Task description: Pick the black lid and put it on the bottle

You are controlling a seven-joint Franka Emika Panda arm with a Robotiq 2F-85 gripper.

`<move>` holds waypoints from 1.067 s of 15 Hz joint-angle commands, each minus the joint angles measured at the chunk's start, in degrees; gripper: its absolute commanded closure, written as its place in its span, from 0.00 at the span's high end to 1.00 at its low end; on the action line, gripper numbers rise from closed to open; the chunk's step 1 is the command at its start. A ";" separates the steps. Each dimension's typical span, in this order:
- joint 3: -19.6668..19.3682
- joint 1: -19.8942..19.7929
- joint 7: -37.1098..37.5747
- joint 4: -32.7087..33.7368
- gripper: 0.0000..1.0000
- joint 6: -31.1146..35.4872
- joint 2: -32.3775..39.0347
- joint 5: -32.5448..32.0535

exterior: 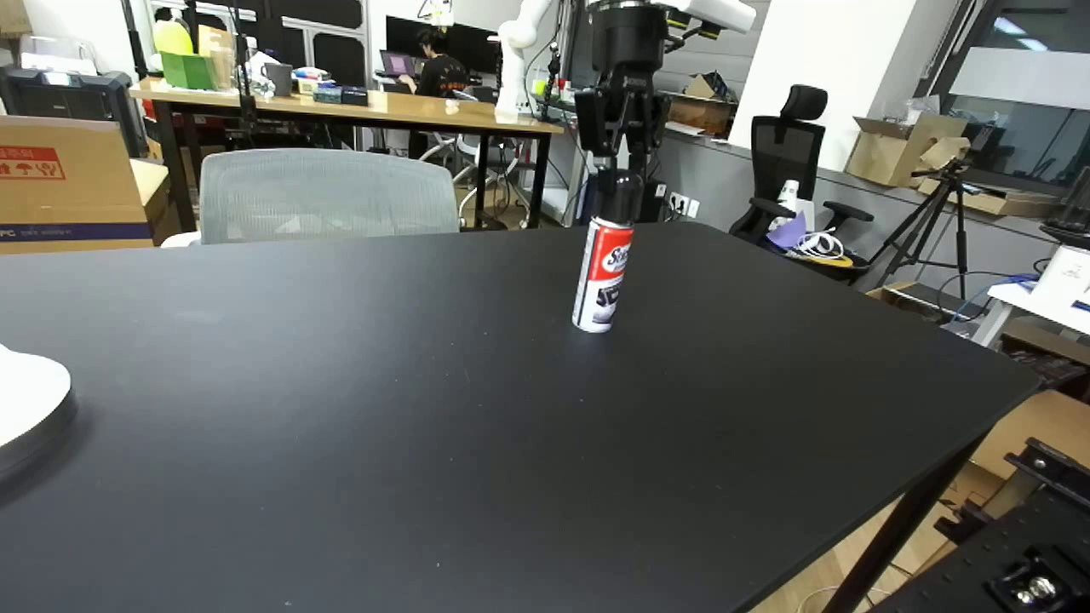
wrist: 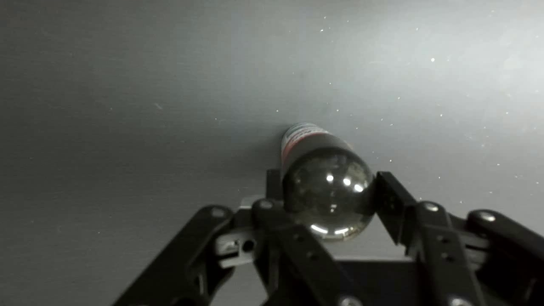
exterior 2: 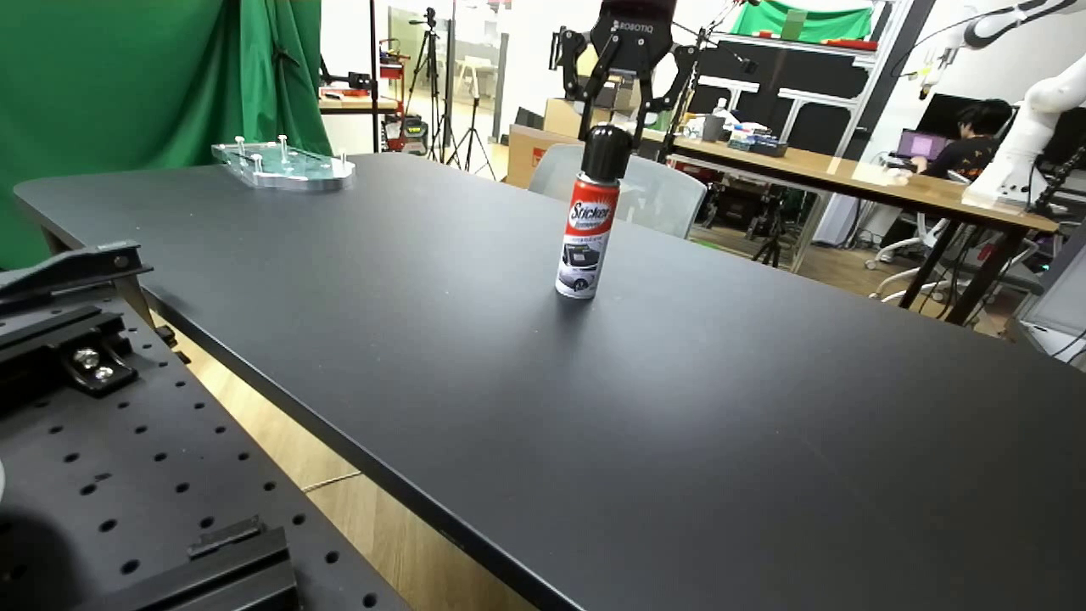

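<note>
The white bottle [exterior: 605,277] with its red label stands on the dark table in both exterior views [exterior 2: 585,242] and leans slightly. I cannot tell if its base is flat on the tabletop. The glossy black lid [exterior 2: 606,153] sits on the bottle's top, in line with it; how firmly it is seated does not show. My gripper [exterior 2: 612,136] is above, fingers pointing down, one on each side of the lid. In the wrist view the fingertips [wrist: 330,187] press against both sides of the lid [wrist: 331,170]. The bottle's lower part [wrist: 299,134] shows beyond it.
The black table [exterior: 383,383] reaches around the bottle. A clear plate with white posts [exterior 2: 284,165] lies at the table's far end. A white rounded object [exterior: 30,396] is at a table edge. A grey mesh chair [exterior: 328,196] stands behind the table.
</note>
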 commanded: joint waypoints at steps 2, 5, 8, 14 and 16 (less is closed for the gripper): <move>0.18 -0.10 0.69 -3.91 0.32 5.58 -2.09 -0.78; 0.17 -0.18 0.59 -4.91 0.32 7.13 -2.73 -0.54; 0.24 -0.37 0.32 -5.73 0.32 7.51 -3.21 0.18; -0.01 -0.56 0.84 -7.04 0.32 6.85 -4.59 0.51; -0.23 -0.63 1.19 -7.55 0.32 7.32 -4.92 0.26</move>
